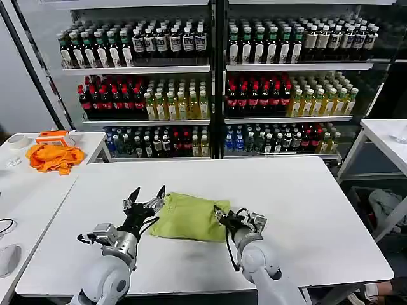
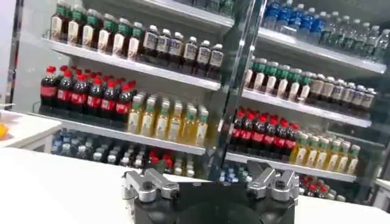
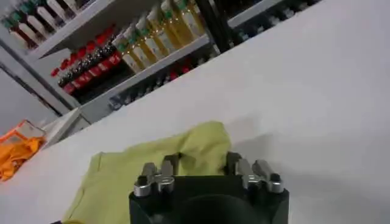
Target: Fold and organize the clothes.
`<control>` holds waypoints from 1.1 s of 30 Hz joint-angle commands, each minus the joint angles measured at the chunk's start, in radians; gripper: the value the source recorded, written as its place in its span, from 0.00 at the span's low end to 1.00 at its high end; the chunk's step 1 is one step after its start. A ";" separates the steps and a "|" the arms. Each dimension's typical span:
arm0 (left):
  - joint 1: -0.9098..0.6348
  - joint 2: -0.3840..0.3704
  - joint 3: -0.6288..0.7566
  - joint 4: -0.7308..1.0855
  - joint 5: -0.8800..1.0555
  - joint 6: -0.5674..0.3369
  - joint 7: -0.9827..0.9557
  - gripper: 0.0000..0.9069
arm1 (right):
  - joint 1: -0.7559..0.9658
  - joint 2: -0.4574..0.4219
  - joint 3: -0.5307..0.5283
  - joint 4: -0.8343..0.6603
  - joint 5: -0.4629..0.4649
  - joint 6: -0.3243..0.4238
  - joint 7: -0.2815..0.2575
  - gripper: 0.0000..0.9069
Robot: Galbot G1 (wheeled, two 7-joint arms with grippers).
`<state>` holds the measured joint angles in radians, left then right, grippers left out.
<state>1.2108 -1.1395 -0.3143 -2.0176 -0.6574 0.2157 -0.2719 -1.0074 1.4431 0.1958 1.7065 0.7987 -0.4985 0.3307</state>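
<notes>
Lying folded mid-table, the lime yellow-green cotton T-shirt point(image 1: 189, 217) is getting flanked: left gripper point(image 1: 146, 196) hovering beside it with fingers spread apart, right gripper point(image 1: 220, 215) pinching its edge; orange cloth point(image 1: 55, 157) sitting well apart, bottle shelves point(image 1: 216, 67) behind

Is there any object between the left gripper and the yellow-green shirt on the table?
No, nothing visible. The left gripper, fingers spread, is at the left edge of the folded lime yellow-green cotton T-shirt on the white table.
</notes>
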 commanded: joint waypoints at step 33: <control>-0.001 -0.024 0.009 0.019 0.028 -0.006 0.006 1.00 | 0.288 -0.150 0.060 -0.351 -0.147 0.074 -0.135 0.00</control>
<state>1.2094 -1.1625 -0.3100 -1.9971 -0.6431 0.2088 -0.2664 -0.8268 1.3328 0.2535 1.5091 0.7626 -0.4543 0.2711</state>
